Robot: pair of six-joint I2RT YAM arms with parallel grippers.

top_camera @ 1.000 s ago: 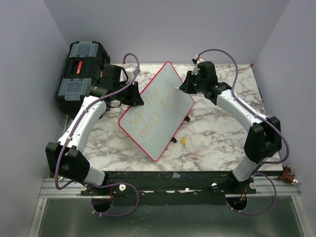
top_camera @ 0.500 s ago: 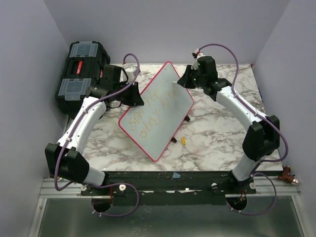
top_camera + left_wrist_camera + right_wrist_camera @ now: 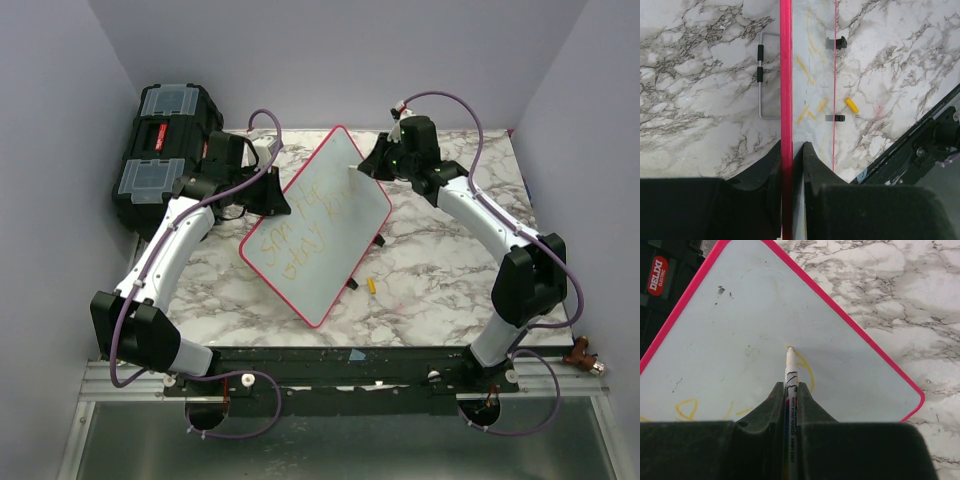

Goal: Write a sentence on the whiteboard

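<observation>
Right tool is pressed together on a white marker, whose barrel print is too small to read. The marker's tip touches the whiteboard just ahead, at the top of a yellow loop. Left of that tip lies the sentence, two yellow-orange lines I cannot read for sure.

Left tool pinches the board's pink frame edge-on, with the board tilted up off the bench. Beyond it are a wire stand, two black clips at the board's far edge, and a yellow cap on open marble.

Far left of the right tool, a black toolbox reads "DELIXI ELECTRIC". What its clear-lidded compartments hold cannot be made out.
</observation>
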